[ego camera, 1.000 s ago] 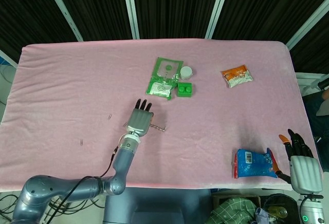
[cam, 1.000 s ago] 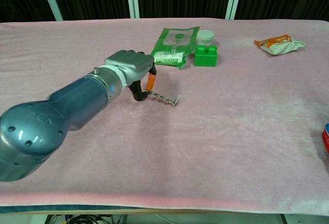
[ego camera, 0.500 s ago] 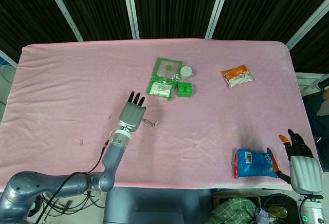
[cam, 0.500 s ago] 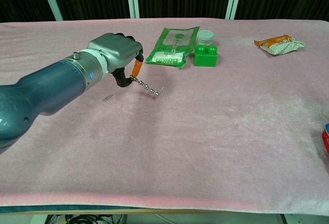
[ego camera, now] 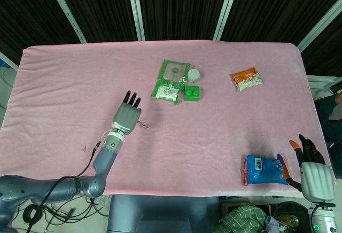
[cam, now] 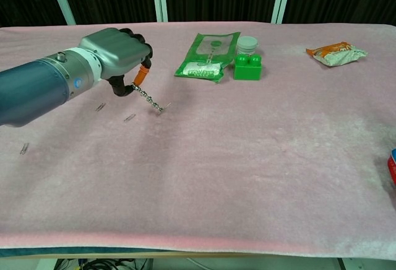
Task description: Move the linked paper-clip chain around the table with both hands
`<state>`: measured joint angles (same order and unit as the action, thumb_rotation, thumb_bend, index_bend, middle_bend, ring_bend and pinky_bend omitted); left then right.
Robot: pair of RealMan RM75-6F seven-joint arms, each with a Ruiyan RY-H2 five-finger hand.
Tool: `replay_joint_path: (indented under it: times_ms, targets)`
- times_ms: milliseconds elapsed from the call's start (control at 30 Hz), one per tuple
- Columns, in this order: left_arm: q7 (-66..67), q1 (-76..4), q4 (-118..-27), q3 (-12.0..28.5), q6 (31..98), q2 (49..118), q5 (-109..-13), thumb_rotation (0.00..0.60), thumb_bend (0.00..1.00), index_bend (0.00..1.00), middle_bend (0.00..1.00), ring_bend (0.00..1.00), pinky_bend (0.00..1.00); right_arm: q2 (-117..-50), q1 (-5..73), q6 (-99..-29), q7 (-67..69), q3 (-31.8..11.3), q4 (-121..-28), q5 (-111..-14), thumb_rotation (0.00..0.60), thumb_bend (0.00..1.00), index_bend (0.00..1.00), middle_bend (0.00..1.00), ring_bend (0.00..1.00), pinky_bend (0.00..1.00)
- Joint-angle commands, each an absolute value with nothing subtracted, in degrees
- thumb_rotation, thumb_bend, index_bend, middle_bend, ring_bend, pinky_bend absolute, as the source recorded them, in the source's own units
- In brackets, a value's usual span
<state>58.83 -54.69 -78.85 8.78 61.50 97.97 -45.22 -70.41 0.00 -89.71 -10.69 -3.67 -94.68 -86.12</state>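
The left hand (cam: 117, 50) pinches one end of the paper-clip chain (cam: 150, 100) between thumb and an orange-tipped finger, its other fingers stretched out forward, and holds that end lifted so the chain slopes down to the right with its free end touching the pink desk (cam: 247, 158). Holding one end high and letting the tail trail on the cloth looks like a way to drag the chain across the surface without bunching it. In the head view the left hand (ego camera: 126, 117) sits on the left-centre part of the desk, with the chain (ego camera: 142, 124) just beside it. A few loose paper clips (cam: 129, 117) lie on the cloth near the hand and further left, apart from the chain. The right hand (ego camera: 311, 164) waits at the near right edge, fingers extended and apart, holding nothing, next to a blue snack packet (ego camera: 264, 170); it has no share in the carry yet. Well behind, a green wipes pack (cam: 210, 55), a green block (cam: 248, 67), a small white jar (cam: 247, 43) and an orange snack bag (cam: 335, 53) stand clear of the chain's area.
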Motion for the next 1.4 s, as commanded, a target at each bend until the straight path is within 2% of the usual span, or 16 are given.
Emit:
replay_joint_path:
  times_ms: [33,200,733,1133,1400]
  targets:
    - [59.6,-54.2,-79.8,7.4,61.7,96.5,-46.2,0.600,0.42,0.60,0.14,0.00,0.00,-70.4,0.0,-89.8,-10.8,-3.7,-94.7,-86.1,0.600,0.16,0.17,0.00,0.01,0.19]
    - [59.0,-52.9,-80.9,5.7,62.4,94.4,-47.4,0.600,0.42,0.60,0.14,0.00,0.00,-70.3,-0.1,-89.9,-10.7,-3.8,-94.7,-86.1,0.600,0.16,0.17,0.00,0.01,0.19]
    - [58.3,-51.8,-79.4,3.7,61.0,92.9,-48.2,0.600,0.42,0.60,0.14,0.00,0.00,-70.1,-0.2,-90.1,-10.5,-4.0,-94.9,-85.9,0.600,0.16,0.17,0.00,0.01,0.19]
    - [58.7,-51.5,-79.6,4.0,61.6,92.0,-48.3,0.600,0.42,0.60,0.14,0.00,0.00,-70.2,-0.2,-90.1,-10.5,-3.9,-94.9,-86.1,0.600,0.16,0.17,0.00,0.01,0.19]
    - [59.8,-50.9,-79.8,4.1,62.7,88.7,-47.7,0.600,0.42,0.60,0.14,0.00,0.00,-70.0,-0.2,-90.2,-10.3,-4.0,-94.9,-86.0,0.600,0.16,0.17,0.00,0.01,0.19]
